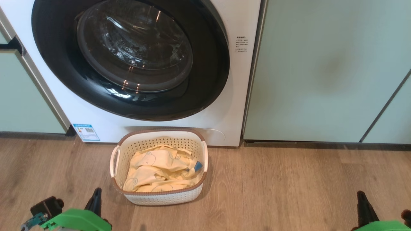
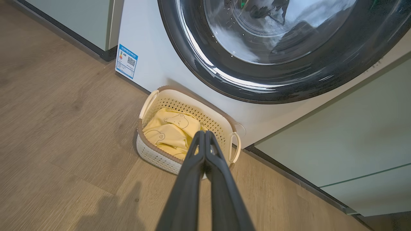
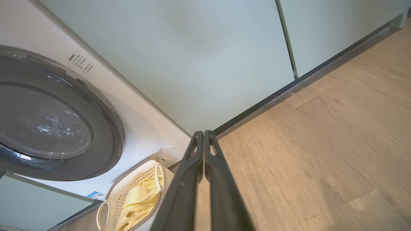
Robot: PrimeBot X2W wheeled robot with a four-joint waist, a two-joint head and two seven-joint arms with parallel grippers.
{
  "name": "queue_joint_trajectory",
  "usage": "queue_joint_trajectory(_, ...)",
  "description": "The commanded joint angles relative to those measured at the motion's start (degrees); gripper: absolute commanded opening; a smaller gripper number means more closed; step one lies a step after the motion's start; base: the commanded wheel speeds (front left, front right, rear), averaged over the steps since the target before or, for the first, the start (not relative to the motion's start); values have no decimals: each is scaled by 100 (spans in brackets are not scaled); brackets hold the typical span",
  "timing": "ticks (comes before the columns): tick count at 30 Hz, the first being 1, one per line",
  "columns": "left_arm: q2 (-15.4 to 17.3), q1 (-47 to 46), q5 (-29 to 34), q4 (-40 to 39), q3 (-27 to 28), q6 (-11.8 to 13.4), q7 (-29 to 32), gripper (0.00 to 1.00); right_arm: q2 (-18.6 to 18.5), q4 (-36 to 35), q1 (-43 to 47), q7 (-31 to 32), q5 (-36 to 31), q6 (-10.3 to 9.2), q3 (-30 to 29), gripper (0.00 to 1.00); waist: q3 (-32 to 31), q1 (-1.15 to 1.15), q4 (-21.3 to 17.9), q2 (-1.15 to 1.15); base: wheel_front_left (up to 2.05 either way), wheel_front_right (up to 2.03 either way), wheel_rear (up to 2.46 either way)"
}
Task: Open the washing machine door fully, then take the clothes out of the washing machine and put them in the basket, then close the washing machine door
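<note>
Round washing machine door, a glossy black ring around bulging clear glass, sits flush on the white front-loading washing machine; judged closed. Cream perforated plastic basket with brown woven-look rim stands on the wood-grain floor at 6 o'clock of the door, near the machine front, presumably for a short drop. Pale yellow, soft, crumpled bear-print clothes lie inside it. Left gripper at 7 o'clock and right gripper at 5 o'clock of the head view: both clenched, empty, well apart from the basket. Task judged essentially finished.
</note>
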Motion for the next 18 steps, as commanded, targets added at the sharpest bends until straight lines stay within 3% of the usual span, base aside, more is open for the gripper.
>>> queue_joint_trajectory(1, 88, -324, -142, -225, 111, -2, 31, 0, -14, -200, -308, 43, 170, -6, -13, 0, 4, 0, 10, 0, 0, 0, 0)
queue_joint_trajectory(18, -43, -378, -1097, -456, 151, -4, 317, 0, -15, -347, -404, 329, 1244, -8, -107, 0, 47, 0, 131, 0, 0, 0, 0)
